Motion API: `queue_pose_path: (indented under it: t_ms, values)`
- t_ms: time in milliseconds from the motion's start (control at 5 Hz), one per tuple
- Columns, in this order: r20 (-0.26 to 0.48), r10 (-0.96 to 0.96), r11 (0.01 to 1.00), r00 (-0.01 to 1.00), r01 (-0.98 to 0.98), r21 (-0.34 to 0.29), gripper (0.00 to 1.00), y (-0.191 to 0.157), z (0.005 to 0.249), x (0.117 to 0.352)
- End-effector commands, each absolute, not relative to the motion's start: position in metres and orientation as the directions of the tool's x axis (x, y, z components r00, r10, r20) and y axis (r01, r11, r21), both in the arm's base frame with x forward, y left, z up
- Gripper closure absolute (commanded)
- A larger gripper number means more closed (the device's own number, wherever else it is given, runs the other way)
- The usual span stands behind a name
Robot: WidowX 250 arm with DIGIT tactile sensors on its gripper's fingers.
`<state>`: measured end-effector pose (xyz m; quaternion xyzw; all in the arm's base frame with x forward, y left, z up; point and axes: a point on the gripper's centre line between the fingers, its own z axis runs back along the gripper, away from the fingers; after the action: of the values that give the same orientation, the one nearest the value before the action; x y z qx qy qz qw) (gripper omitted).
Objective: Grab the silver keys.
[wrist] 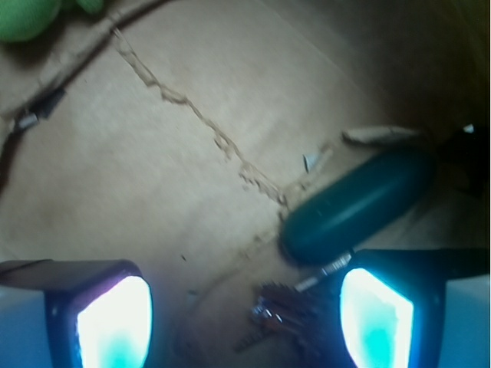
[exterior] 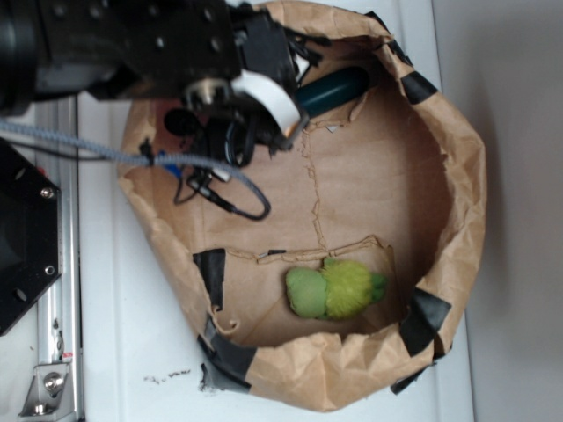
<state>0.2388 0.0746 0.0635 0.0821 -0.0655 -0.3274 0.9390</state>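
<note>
My hand [wrist: 245, 322] hangs with its two pads apart, nothing clamped. The silver keys [wrist: 285, 316] lie on the paper bag's floor [wrist: 153, 169] between them, crowding the right-side pad [wrist: 376, 318]. I worry that pad lands on them, or closing nudges the teal oval [wrist: 357, 203] just beyond. Farther off, the green toy [wrist: 31, 17] is no concern.
</note>
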Motion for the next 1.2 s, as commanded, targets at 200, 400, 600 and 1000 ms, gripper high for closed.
queue_pose_path:
  t_ms: [200,400,600,1000]
  values:
    - [0.065,-0.593,0.793,0.803,0.568,0.22,0.0,0.088,0.077,0.23]
    - [0.063,-0.574,0.806,0.816,0.55,0.219,0.0,0.091,0.075,0.235]
    - [0.058,-0.571,0.804,0.819,0.544,0.238,0.0,0.091,0.069,0.243]
    - [0.063,-0.551,0.814,0.832,0.519,0.261,0.0,0.095,0.062,0.26]
